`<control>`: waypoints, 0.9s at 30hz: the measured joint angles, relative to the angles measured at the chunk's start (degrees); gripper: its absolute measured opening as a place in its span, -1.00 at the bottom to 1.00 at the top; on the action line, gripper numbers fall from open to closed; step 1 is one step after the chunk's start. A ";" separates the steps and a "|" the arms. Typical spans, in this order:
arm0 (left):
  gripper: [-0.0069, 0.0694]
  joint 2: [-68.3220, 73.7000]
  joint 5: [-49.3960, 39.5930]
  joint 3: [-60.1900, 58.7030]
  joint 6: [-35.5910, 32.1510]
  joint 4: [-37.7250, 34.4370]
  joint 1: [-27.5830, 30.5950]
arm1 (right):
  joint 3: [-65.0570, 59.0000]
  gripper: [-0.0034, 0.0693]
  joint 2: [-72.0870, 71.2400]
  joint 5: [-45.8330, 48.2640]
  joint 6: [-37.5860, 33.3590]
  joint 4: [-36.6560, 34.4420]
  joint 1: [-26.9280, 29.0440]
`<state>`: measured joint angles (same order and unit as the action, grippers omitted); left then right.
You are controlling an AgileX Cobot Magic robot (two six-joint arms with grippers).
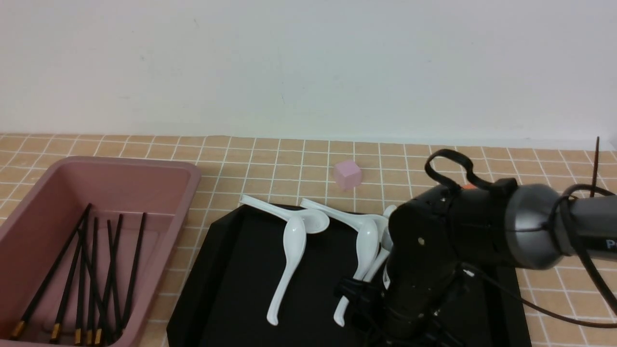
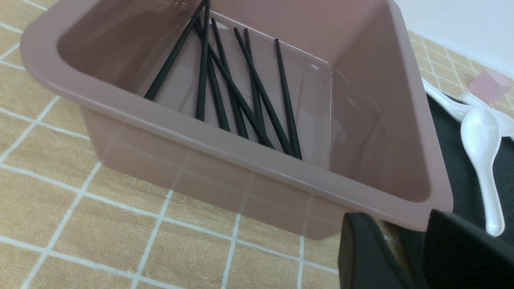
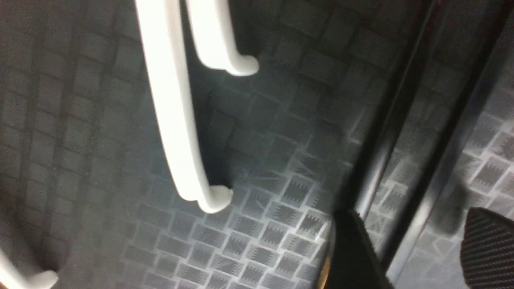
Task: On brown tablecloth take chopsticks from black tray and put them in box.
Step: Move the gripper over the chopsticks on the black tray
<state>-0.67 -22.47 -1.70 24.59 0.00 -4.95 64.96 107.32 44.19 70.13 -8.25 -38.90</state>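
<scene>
Several black chopsticks with gold ends lie in the pink box at the left on the brown tablecloth. They also show in the left wrist view. The black tray is in the middle. My right arm hangs low over its right part. In the right wrist view two chopsticks lie on the tray. My right gripper is open, with one stick running between its fingers. My left gripper is open and empty, just outside the box's near corner.
Several white soup spoons lie on the tray, close to the right gripper. A small pink cube sits on the cloth behind the tray. A thin dark stick stands up at the far right. The white wall is behind.
</scene>
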 joint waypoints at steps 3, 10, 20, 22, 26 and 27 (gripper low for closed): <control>-0.19 0.00 0.00 0.00 0.00 0.00 0.00 | 0.00 0.15 0.20 -1.08 0.98 0.79 0.00; -0.19 0.00 0.00 0.00 0.00 0.00 0.00 | 0.83 0.15 2.44 -0.94 2.10 2.10 0.00; -0.19 0.00 0.00 0.00 0.00 0.00 0.00 | 1.62 -0.11 3.23 1.33 1.03 2.73 0.00; -0.19 0.00 0.00 0.00 0.00 0.00 0.00 | 1.62 -0.24 3.23 1.95 1.03 3.00 0.00; -0.19 0.00 0.00 0.00 0.00 0.00 0.00 | 1.79 -0.58 3.29 4.07 1.01 4.03 0.00; -0.19 0.00 0.00 0.00 0.00 0.00 0.00 | 1.91 -0.57 3.29 5.90 1.01 4.75 -0.05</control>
<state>-0.67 -22.47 -1.70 24.59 0.00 -4.95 66.87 110.61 50.08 71.13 -3.50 -38.95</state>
